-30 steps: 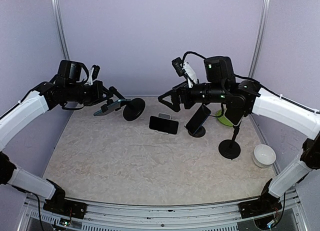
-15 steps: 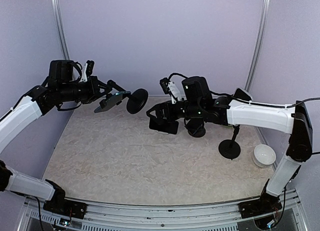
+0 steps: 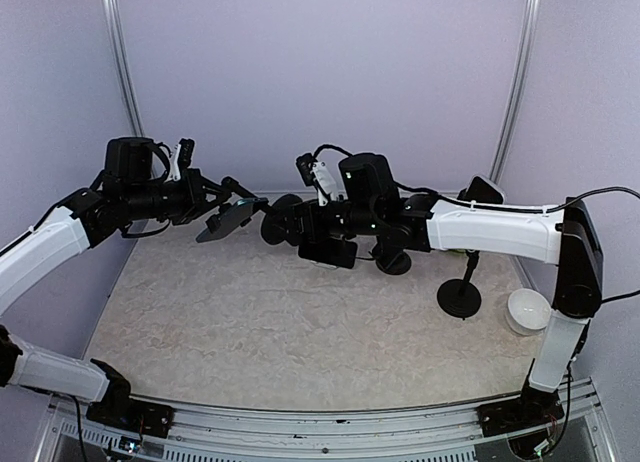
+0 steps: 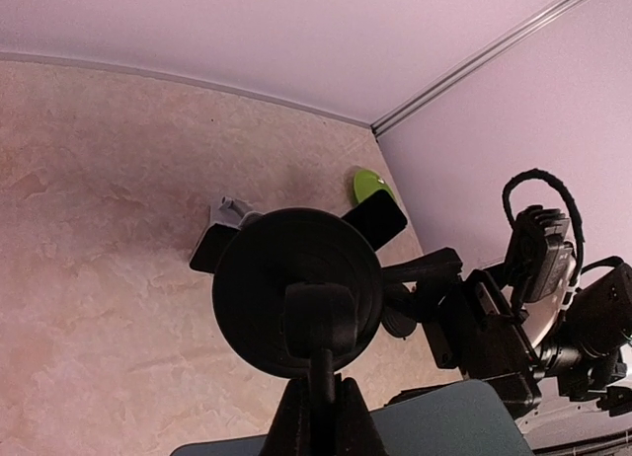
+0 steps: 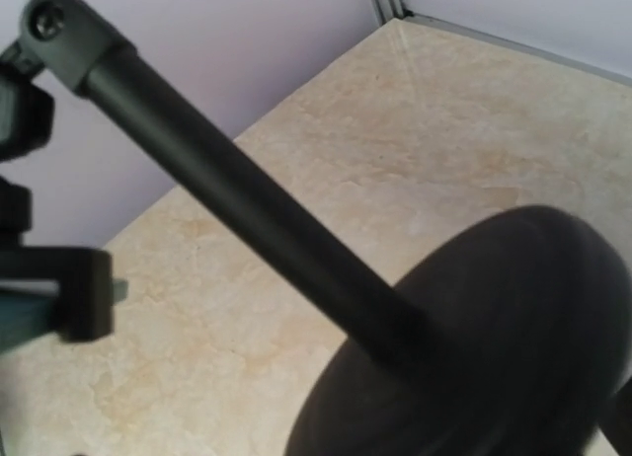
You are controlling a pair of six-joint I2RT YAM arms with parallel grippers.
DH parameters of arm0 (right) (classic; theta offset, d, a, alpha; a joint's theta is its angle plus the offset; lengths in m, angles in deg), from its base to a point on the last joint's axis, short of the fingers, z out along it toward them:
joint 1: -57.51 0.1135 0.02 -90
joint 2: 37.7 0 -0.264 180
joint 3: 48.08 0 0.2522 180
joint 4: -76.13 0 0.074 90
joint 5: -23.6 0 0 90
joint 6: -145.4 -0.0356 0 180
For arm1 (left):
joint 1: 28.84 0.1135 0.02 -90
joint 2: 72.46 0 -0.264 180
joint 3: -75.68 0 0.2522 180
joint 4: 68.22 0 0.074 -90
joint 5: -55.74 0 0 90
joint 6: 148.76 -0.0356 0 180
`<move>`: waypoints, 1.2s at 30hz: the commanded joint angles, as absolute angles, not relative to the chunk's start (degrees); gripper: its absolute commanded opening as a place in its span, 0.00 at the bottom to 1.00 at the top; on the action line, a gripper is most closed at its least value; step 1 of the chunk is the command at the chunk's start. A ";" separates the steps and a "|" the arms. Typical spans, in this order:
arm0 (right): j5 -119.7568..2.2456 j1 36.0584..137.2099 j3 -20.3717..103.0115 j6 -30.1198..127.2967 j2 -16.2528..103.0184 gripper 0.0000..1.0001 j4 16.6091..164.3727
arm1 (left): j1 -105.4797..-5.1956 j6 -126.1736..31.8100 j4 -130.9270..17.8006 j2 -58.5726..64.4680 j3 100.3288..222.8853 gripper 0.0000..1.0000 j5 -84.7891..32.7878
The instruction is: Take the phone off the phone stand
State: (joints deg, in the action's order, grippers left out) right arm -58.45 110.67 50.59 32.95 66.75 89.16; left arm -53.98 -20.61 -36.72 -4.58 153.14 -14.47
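Note:
The black phone stand [image 3: 268, 215] hangs tilted in the air at the back left, its round base [image 4: 296, 288] pointing right. A grey-blue phone [image 3: 226, 222] sits in its clamp [image 5: 59, 288], and the phone's edge [image 4: 444, 421] shows low in the left wrist view. My left gripper [image 3: 228, 190] is shut on the stand's pole [image 4: 321, 377]. My right gripper [image 3: 283, 222] is open at the rim of the base, one of its fingers [image 4: 423, 270] beside the disc. The right wrist view shows the pole [image 5: 227, 190] and base [image 5: 494, 347] close up, with parts of the clamp and phone at the left edge.
A black phone [image 3: 328, 252] lies propped on the table behind my right arm. A second stand [image 3: 395, 260] carries another phone [image 4: 375, 217]. A third stand [image 3: 460, 297], also holding a phone, and a white bowl [image 3: 528, 310] are at the right, a green object [image 4: 370, 185] at the back.
My right arm has swung left across the table up to the base of the held stand. My left arm has turned the stand and phone a little.

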 commanded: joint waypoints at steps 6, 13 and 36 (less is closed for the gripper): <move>-67.15 111.46 55.04 32.36 70.95 0.92 94.13 | -54.86 -18.18 -48.91 -7.07 153.62 0.00 -7.90; -71.74 108.35 52.90 31.53 70.16 0.80 95.13 | -54.94 -18.99 -45.41 -7.02 153.28 0.00 -3.41; -68.09 99.97 51.80 40.95 69.24 0.78 90.76 | -57.36 -27.78 -27.71 -2.21 156.21 0.00 7.95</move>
State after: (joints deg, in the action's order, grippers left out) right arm -63.41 103.70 50.37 37.93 69.32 92.40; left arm -55.45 -25.20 -31.19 -2.02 152.81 -0.83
